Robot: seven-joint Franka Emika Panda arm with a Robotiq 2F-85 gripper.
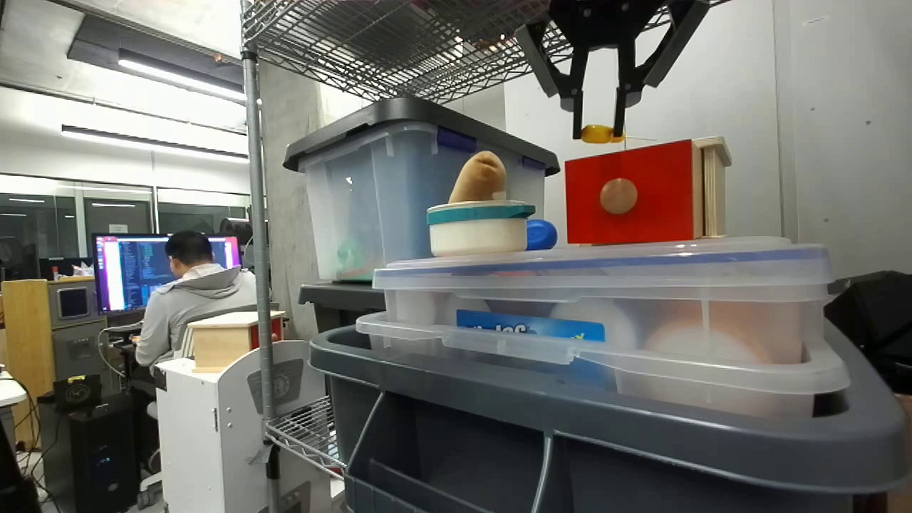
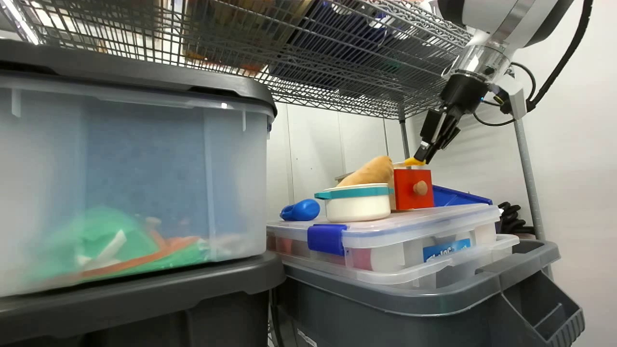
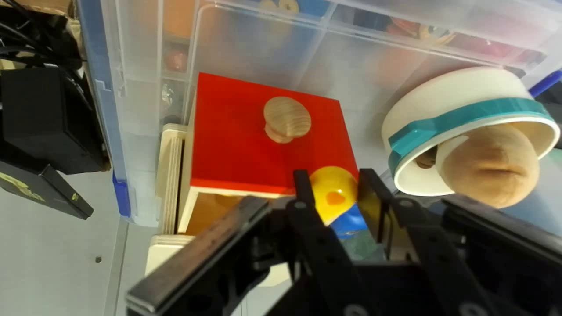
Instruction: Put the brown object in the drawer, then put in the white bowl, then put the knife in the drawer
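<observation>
qty check: 2 fingers (image 1: 578, 117) on me, 1 yellow thing (image 3: 331, 188) btwn em

rest of the count fwiw: 1 red drawer (image 1: 655, 196) w/ 1 round knob (image 1: 618, 196), 1 white bowl (image 1: 479, 236), 1 brown lump (image 1: 481, 178), 1 blue thing (image 2: 301, 210) (idk what tbh). Storage = 1 big clear bin (image 2: 149, 159), 2 dark bins (image 2: 409, 332), min. 1 flat clear tub (image 1: 527, 285), cant tell if its 2 stacked. I get 2 wire shelves (image 2: 308, 67), 1 up top + 1 down low. In the bg of an ext. view: 1 person (image 1: 196, 296), 1 wooden box (image 1: 224, 345), 2 long ceiling lights (image 1: 182, 79). Screens (image 1: 135, 274) = 1 or 2, head's in the way so idk.
</observation>
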